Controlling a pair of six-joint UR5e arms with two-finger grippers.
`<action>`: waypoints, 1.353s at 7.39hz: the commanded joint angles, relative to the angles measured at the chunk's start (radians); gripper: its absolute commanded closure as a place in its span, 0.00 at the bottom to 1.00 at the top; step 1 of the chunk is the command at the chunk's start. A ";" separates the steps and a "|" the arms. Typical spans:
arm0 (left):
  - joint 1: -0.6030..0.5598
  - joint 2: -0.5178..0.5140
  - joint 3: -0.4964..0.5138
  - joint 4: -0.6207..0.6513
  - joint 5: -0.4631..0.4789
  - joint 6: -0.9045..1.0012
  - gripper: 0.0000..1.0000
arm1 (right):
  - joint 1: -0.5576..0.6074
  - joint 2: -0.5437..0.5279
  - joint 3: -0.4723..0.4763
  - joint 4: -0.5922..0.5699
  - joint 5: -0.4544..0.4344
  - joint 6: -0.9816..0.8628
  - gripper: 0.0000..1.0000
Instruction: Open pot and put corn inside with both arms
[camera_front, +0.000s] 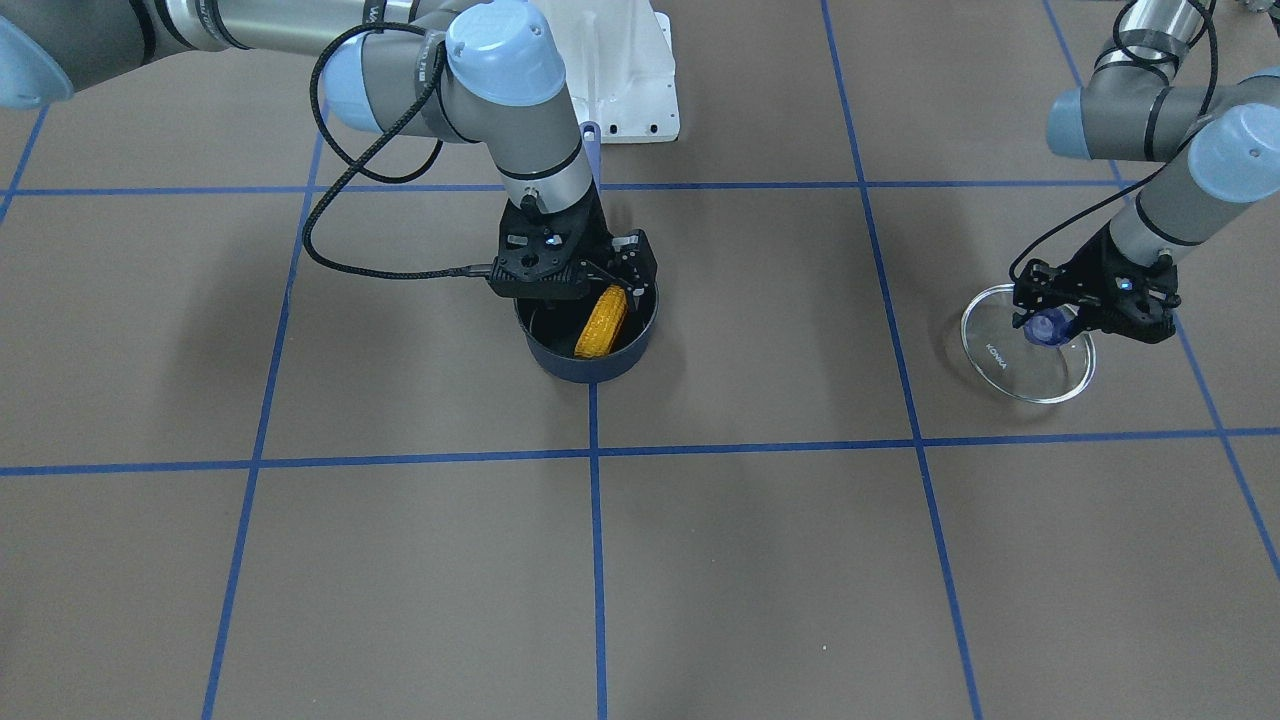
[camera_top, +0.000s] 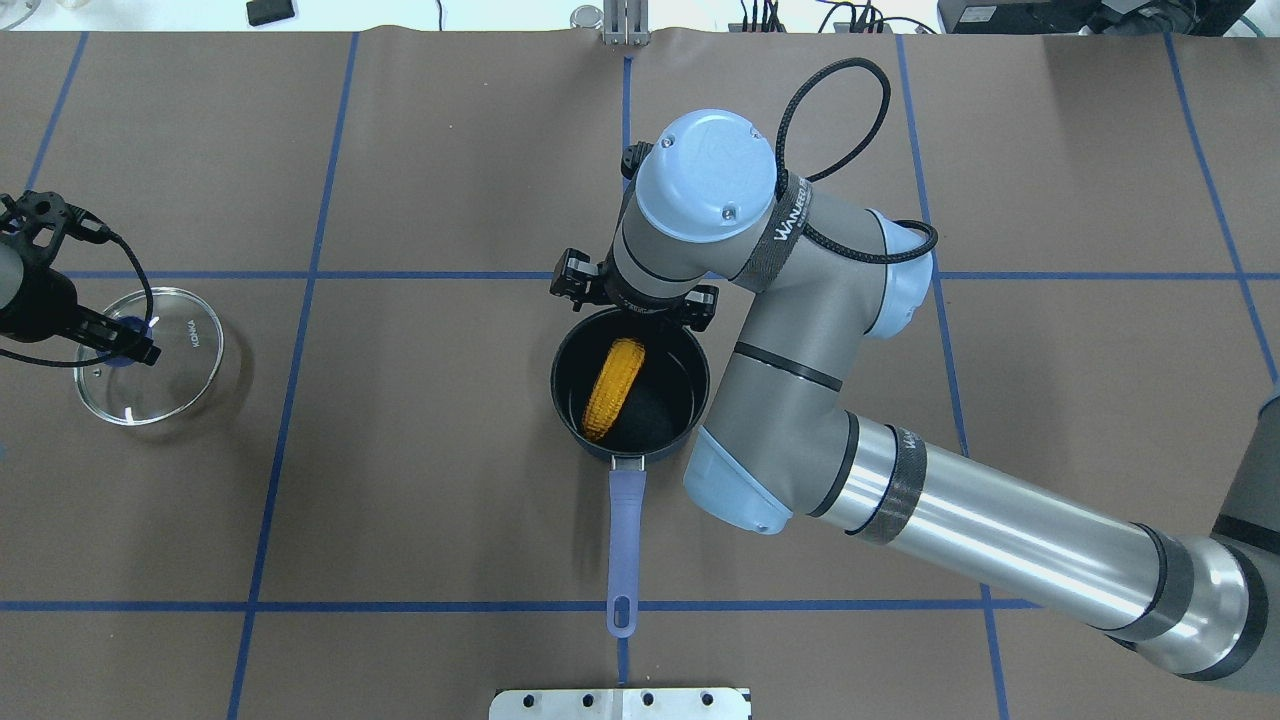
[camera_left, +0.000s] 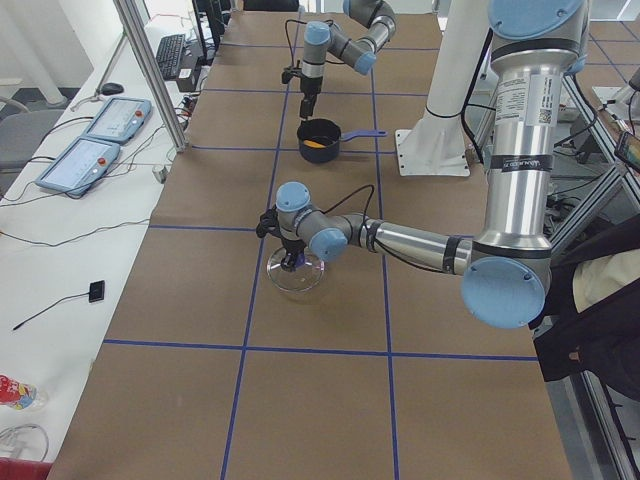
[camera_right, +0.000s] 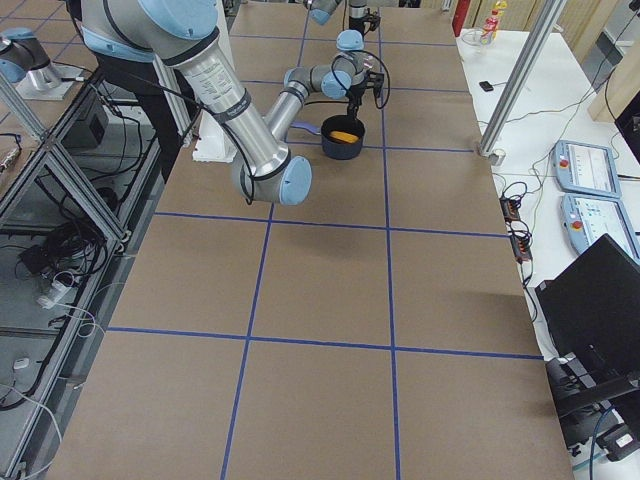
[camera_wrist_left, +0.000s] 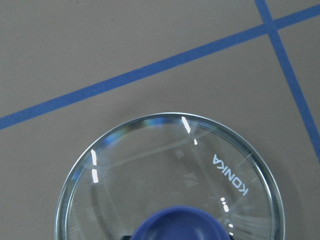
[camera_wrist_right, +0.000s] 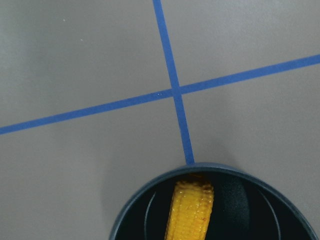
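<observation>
Corn (camera_front: 602, 322) lies inside the pot (camera_front: 560, 368), apparently slanted, with one end low on the floor and the other propped against the wall on the side away from the handle (camera_top: 623, 530). We judge the placing as good as done.

The right end effector (camera_front: 618, 283) hangs just over that propped end, at the pot's rim. It stands wide open, but we cannot tell whether a finger touches the cob.

That is where we see the risk. If the fingers are not fully clear, a lift could drag the cob up the wall and tip it over the rim. A sideways pull could catch the rim and shove the pot across the tabletop (camera_front: 760, 560).

Well apart, the glass lid (camera_front: 1010, 370) hangs just above the tabletop, and the left end effector (camera_front: 1050, 325) looks closed on its blue knob (camera_front: 1045, 327). A careless move there could let the glass slip.
</observation>
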 joint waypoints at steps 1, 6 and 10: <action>0.002 -0.005 0.034 -0.027 0.002 0.000 0.51 | 0.001 -0.003 0.001 0.002 0.000 -0.006 0.00; 0.002 -0.010 0.040 -0.032 0.003 0.001 0.29 | 0.008 -0.005 0.002 0.009 0.003 0.001 0.00; -0.003 -0.021 0.017 -0.032 -0.010 0.008 0.04 | 0.076 -0.022 0.011 0.009 0.077 -0.013 0.00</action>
